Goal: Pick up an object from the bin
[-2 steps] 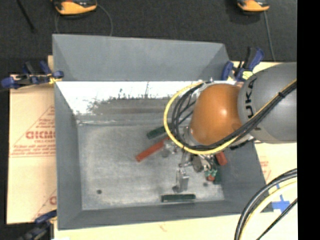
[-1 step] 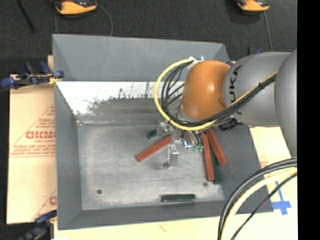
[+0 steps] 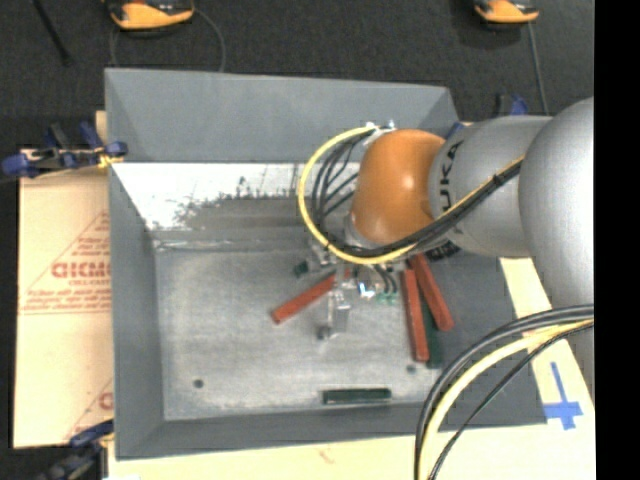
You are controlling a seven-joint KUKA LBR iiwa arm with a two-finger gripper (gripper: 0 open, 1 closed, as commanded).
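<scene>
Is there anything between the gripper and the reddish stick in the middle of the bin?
Nothing visible. The gripper is at the right end of the reddish stick. The other red sticks lie apart, toward the right wall.

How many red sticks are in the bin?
3. One red stick lies slanted near the bin's middle, left of the gripper; two more lie side by side at its right. The arm may hide others.

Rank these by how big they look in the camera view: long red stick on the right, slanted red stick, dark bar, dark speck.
1. long red stick
2. slanted red stick and dark bar: about alike, stick partly hidden
3. dark speck
</scene>
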